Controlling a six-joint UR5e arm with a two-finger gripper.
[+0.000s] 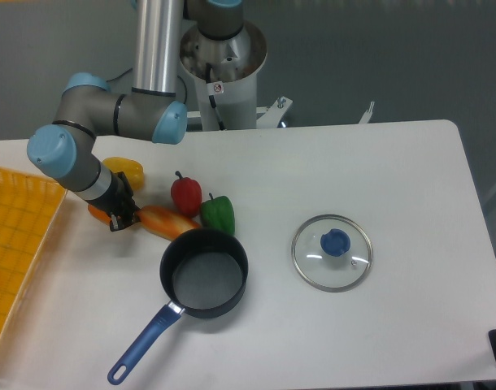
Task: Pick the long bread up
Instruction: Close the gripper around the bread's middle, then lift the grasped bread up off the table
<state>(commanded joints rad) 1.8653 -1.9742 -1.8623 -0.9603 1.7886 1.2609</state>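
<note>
The long bread (163,221) is a glossy orange loaf lying on the white table, running from the left down toward the rim of the dark pan (203,272). My gripper (123,214) is down at the loaf's left part, its black fingers straddling it and closed against it. A short orange end of the bread pokes out to the left of the fingers. The loaf rests on the table surface.
A yellow bell pepper (124,169) sits just behind the gripper. A red pepper (185,194) and a green pepper (218,214) lie beside the bread. A glass lid with a blue knob (332,251) is to the right. An orange tray (16,252) borders the left.
</note>
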